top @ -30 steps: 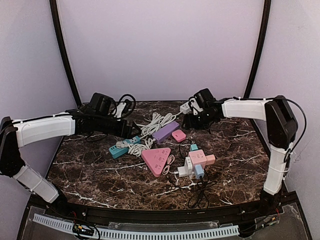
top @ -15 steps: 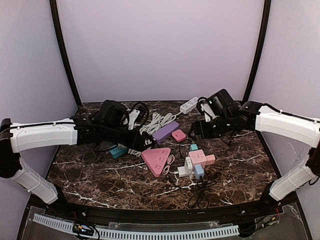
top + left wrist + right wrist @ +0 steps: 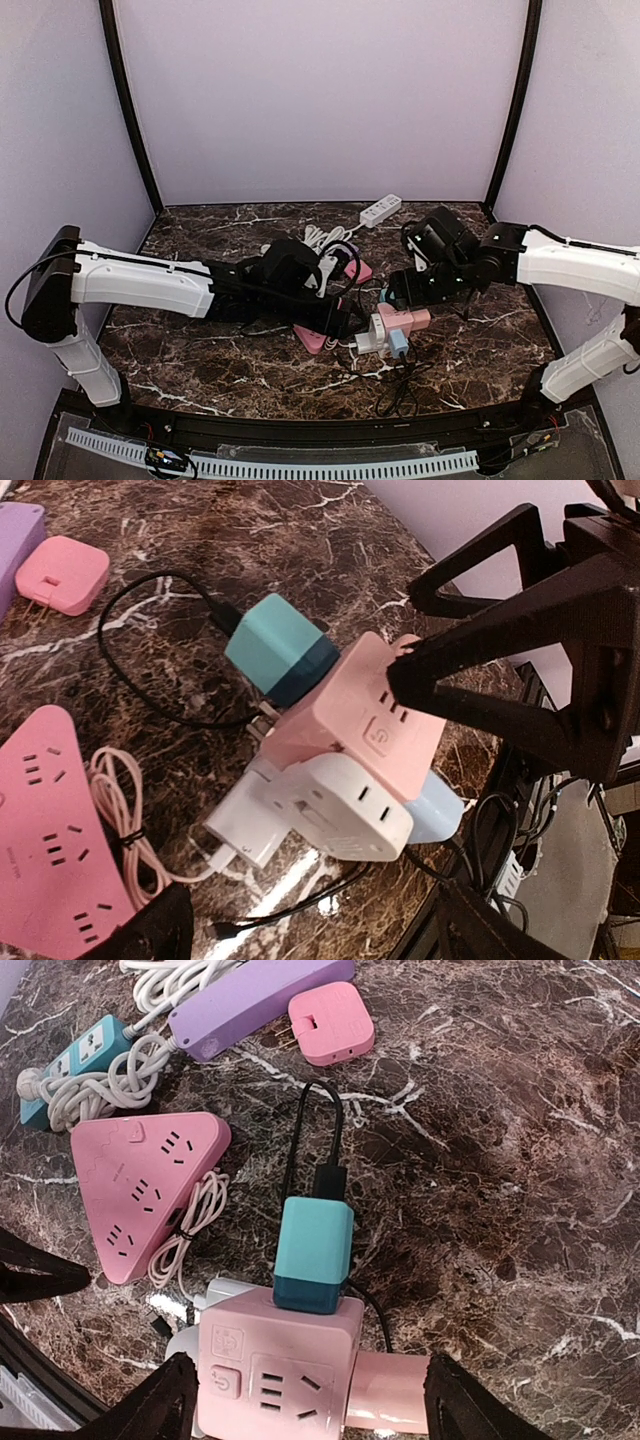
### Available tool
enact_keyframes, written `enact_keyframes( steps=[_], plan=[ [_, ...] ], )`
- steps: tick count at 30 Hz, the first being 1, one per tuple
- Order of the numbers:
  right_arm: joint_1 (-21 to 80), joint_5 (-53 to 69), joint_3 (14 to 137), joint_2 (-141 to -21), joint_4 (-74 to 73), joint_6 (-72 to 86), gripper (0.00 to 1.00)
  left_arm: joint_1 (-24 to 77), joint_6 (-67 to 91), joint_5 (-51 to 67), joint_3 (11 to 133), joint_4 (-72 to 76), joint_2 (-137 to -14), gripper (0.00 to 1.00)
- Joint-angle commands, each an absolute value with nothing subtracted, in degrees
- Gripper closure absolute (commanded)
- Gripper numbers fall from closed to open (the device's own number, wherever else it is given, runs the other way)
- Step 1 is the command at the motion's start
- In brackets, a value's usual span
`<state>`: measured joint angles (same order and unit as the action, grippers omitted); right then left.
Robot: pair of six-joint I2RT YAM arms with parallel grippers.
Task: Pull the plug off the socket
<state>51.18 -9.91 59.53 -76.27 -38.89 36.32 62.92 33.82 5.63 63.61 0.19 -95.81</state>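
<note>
A pink cube socket (image 3: 275, 1370) (image 3: 370, 715) (image 3: 397, 317) stands on the marble table. A teal plug (image 3: 315, 1250) (image 3: 280, 645) with a black cable sits in its far face. A white adapter (image 3: 335, 805), a light blue plug (image 3: 440, 810) and a pink plug (image 3: 395, 1390) fill other faces. My right gripper (image 3: 315, 1405) (image 3: 397, 297) is open, its fingers hovering above the cube and the pink plug. One fingertip (image 3: 400, 675) hovers above the cube's top. My left gripper (image 3: 320, 935) (image 3: 350, 325) is open, just short of the white adapter, touching nothing.
A pink triangular power strip (image 3: 145, 1185) with a coiled cord lies left of the cube. Behind it are a purple strip (image 3: 255, 1000), a small pink adapter (image 3: 330, 1022) and a teal strip (image 3: 70, 1060). A white strip (image 3: 380, 210) lies at the back. Black cable (image 3: 400, 395) loops near the front edge.
Both arms have swung in from over the strips and the back middle to the cube socket in the middle. The left gripper crossed over the strips; the right rose and came over the cube.
</note>
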Motion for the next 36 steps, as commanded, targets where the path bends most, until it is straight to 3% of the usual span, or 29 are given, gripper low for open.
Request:
enact_keyframes(
  steps=[1, 19, 36],
  plan=[
    [52.64, -11.95, 58.46, -76.85, -38.66, 38.09, 0.23, 64.42, 35.07, 5.19, 68.1, 2.02, -98.59, 0.16],
    [53.81, -11.86, 57.77, -78.93, -37.57, 40.04, 0.23, 65.85, 34.49, 1.84, 75.23, -5.22, -107.34, 0.16],
    [53.79, -12.55, 57.28, -77.9, -38.15, 40.89, 0.23, 65.92, 31.66, -7.93, 73.47, -10.84, -103.15, 0.21]
  ],
)
